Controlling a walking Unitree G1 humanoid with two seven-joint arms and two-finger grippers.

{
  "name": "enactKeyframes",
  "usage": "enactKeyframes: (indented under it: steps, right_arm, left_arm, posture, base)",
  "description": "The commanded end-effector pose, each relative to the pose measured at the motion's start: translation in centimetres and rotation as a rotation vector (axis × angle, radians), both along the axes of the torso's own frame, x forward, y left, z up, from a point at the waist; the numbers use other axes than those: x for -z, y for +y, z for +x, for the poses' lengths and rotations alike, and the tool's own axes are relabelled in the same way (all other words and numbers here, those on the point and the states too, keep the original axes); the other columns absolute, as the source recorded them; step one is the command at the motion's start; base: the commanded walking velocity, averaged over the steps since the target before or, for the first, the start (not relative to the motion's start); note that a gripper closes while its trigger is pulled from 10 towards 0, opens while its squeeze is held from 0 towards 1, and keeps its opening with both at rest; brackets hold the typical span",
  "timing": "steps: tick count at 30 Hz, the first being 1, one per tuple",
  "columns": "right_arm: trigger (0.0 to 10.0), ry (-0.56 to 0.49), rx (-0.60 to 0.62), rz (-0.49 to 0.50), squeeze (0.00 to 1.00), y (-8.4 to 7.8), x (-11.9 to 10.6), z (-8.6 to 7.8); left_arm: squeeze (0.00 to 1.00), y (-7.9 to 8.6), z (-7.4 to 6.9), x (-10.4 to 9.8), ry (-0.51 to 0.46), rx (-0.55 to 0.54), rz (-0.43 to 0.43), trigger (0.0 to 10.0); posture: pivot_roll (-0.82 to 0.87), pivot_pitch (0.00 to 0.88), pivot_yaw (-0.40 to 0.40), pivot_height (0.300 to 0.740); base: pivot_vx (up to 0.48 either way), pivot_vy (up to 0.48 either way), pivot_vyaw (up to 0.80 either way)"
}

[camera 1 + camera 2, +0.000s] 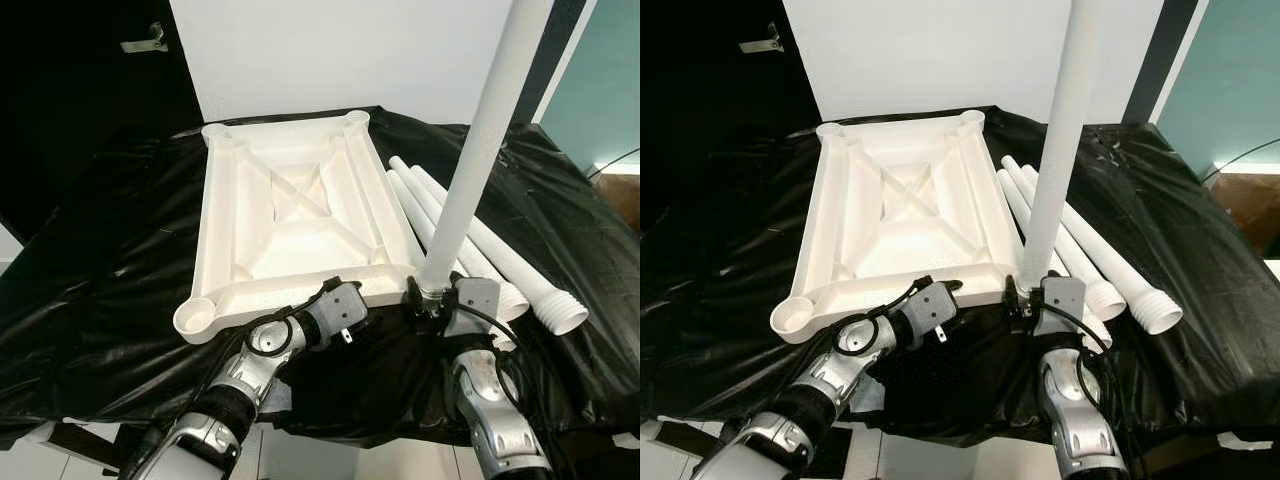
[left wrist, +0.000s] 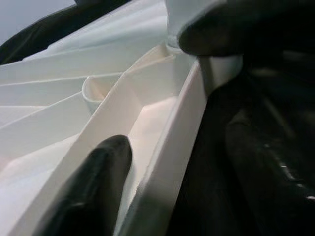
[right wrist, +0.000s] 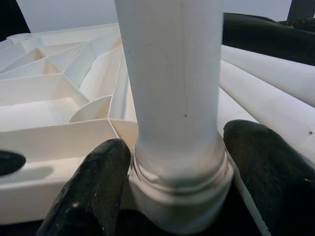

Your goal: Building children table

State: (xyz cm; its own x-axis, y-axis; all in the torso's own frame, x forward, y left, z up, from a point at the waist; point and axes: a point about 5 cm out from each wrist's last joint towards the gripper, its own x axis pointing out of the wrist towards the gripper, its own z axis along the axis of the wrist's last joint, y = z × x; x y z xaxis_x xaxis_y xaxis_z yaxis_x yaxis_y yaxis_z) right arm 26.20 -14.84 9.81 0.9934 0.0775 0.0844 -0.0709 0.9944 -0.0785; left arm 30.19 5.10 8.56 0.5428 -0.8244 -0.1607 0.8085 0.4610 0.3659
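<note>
Worktop (image 1: pixel 110 270) under black plastic sheet carries the white tabletop (image 1: pixel 290 215), lying upside down with round sockets in its corners. Spare legs (image 1: pixel 480 250) lie just beside it, on the robot's right. One leg (image 1: pixel 470 170) stands upright at the near right corner, its base at the socket. The right gripper (image 3: pixel 179 162) is closed around this base, and the left gripper (image 2: pixel 147 98) is open astride the near rim of the tabletop. To do this well, I think the leg must stay vertical while it is pressed or turned, and the left gripper must keep the tabletop from sliding.

Upturned white tabletop (image 1: pixel 290 215), upright leg (image 1: pixel 470 170) (corner socket).
</note>
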Motion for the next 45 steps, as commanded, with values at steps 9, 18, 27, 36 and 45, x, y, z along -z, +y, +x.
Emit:
enactKeyframes:
  steps: [9,18,27,36,45]
  right_arm:
    - [10.0,0.023,0.006,0.021,0.0,-0.7,0.0,-2.8]
    - [10.0,0.049,-0.074,0.035,0.0,0.0,-0.2,-3.9]
    - [10.0,0.007,-0.18,-0.022,0.0,0.8,-2.0,-2.7]
    - [10.0,0.058,-0.225,-0.013,0.0,0.6,-2.2,-1.5]
    - [10.0,0.096,-0.233,0.022,0.0,1.1,-2.2,-1.2]
  left_arm:
    - [0.0,2.3,-2.3,1.0,0.18,0.089,-0.092,10.0]
    - [0.0,2.8,-2.4,-0.4,0.161,0.126,-0.119,10.0]
    - [0.0,4.1,-1.1,-2.6,0.115,0.065,-0.156,10.0]
    - [0.0,6.5,-0.3,-0.3,0.121,-0.032,0.146,10.0]
    - [0.0,8.1,-1.5,0.6,0.264,0.049,0.209,10.0]
  posture:
    - [-0.08,0.064,0.019,0.74]
    - [-0.1,0.061,0.032,0.74]
    - [-0.08,0.038,0.011,0.74]
    - [-0.06,0.015,-0.016,0.74]
    - [-0.06,0.037,-0.009,0.74]
  base:
    - [0.0,0.0,0.0]
    - [0.0,0.0,0.0]
    - [0.0,0.0,0.0]
    - [0.0,0.0,0.0]
    - [0.0,0.0,0.0]
